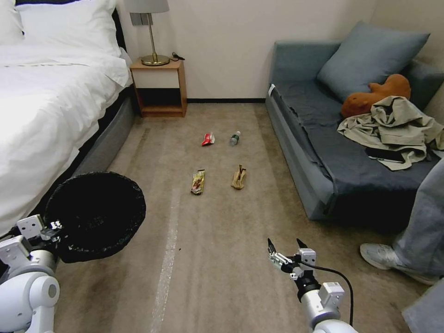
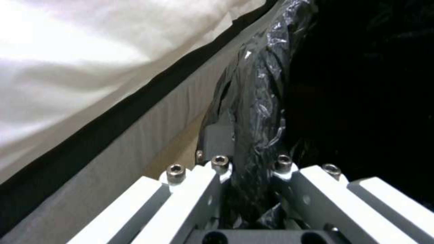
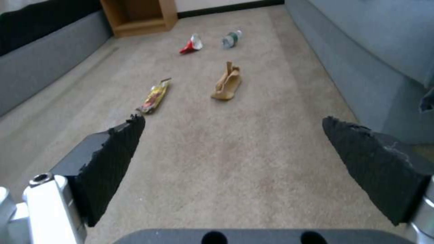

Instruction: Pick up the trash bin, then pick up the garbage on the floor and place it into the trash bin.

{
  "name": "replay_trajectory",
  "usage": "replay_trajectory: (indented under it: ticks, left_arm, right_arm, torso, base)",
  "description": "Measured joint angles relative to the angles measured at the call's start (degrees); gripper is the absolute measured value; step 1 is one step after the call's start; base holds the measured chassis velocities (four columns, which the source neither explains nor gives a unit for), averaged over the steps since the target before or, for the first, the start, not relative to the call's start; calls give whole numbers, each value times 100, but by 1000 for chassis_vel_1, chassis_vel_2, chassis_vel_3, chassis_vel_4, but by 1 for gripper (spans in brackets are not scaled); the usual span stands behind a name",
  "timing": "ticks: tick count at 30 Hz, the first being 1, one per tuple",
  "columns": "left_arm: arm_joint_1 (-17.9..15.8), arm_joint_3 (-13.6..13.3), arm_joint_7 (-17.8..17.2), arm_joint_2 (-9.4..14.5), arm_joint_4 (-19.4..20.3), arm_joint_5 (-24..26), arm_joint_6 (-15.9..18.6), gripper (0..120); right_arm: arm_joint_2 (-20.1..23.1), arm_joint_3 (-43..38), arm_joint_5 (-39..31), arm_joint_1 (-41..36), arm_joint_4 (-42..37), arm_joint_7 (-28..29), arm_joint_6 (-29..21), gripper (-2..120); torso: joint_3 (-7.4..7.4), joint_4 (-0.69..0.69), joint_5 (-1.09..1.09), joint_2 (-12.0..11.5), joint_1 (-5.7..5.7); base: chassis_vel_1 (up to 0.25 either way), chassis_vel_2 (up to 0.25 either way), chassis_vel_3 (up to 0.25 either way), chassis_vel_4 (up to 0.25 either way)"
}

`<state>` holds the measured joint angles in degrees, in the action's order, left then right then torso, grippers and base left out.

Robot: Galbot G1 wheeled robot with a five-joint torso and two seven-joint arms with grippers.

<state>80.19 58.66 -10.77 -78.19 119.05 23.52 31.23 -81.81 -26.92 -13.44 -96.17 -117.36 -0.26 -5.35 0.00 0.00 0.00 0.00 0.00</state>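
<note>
My left claw (image 2: 246,189) clamped on bin (image 1: 95,215) rim, bin's base hidden, right claw (image 1: 286,249) spread empty, four litter pieces (image 1: 198,181) on carpet (image 1: 222,259).

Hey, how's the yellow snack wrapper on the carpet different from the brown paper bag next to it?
The snack wrapper is printed yellow-brown and glossy; the paper bag is plain tan and matte. The wrapper lies long and nearly flat, while the bag is crumpled, one end sticking up. The wrapper sits on the bed side, the bag on the sofa side. Both lie loose on the carpet, ahead of the open right pincer, not yet picked up.
</note>
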Motion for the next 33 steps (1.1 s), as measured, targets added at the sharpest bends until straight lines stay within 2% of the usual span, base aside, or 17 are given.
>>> replay_trajectory:
  ticks: [19, 33]
  left_arm:
    - [-37, -55, -3, -31, 1, -99, -8, 2]
    - [-2, -61, 13, -76, -55, -183, -148, 2]
  right_arm:
    - [39, 22, -26, 86, 93, -14, -29, 100]
    - [48, 58, -6, 158, 252, -74, -18, 100]
  torso:
    - [0, 0, 0, 0, 0]
    - [0, 0, 0, 0, 0]
  base:
    - [-55, 57, 63, -66]
    - [-69, 66, 71, -71]
